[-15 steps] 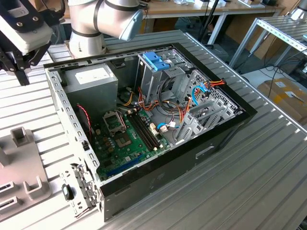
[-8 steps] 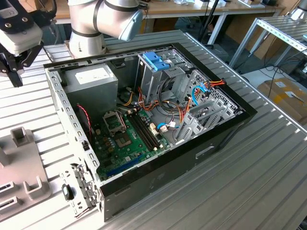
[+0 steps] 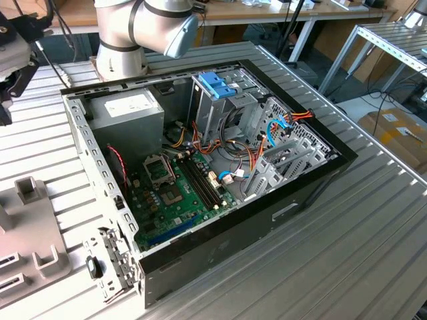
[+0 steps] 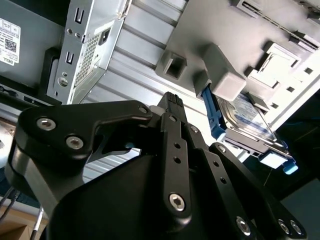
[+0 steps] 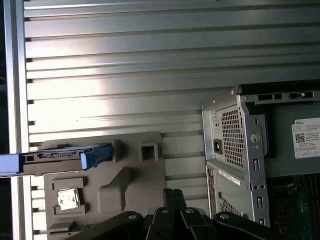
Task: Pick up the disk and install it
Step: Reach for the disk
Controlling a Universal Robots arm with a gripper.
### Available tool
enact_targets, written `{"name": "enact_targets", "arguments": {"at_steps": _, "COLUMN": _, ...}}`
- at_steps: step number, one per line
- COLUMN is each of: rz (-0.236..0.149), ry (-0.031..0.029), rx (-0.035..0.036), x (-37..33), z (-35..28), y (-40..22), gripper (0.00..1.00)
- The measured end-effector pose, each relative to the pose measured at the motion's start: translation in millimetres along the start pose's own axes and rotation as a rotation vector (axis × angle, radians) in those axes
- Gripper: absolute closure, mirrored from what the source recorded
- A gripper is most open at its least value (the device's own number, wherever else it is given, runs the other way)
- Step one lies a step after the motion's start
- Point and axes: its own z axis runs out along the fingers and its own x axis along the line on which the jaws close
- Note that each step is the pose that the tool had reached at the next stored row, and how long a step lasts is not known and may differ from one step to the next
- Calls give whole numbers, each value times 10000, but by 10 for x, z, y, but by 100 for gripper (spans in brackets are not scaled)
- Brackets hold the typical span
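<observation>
While one disk point(image 5: 55, 160) stands edgewise in the grey holder point(image 5: 145, 185), the single tool point(image 5: 173, 196) hangs nearby, closed on nothing.

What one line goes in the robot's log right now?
disk: resting in grey holder, not picked up | gripper: near holder, apart from disk | computer case: open

disk point(image 4: 248, 117) partly behind fixture point(image 4: 225, 75), arm point(image 3: 150, 23) cropped
</observation>
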Motion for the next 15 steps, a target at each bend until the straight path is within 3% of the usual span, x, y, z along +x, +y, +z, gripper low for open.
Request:
{"name": "enact_targets", "arguments": {"at_steps": 4, "rz": 1, "ry": -1, "rx": 0, "x": 121, "z": 0, "y": -9, "gripper": 89}}
{"name": "enact_targets", "arguments": {"at_steps": 6, "rz": 1, "ry": 0, "rx": 0, "x": 225, "z": -1, "y": -17, "gripper": 89}}
{"name": "enact_targets", "arguments": {"at_steps": 15, "rz": 1, "ry": 0, "rx": 0, "x": 433, "z": -1, "y": -33, "gripper": 89}}
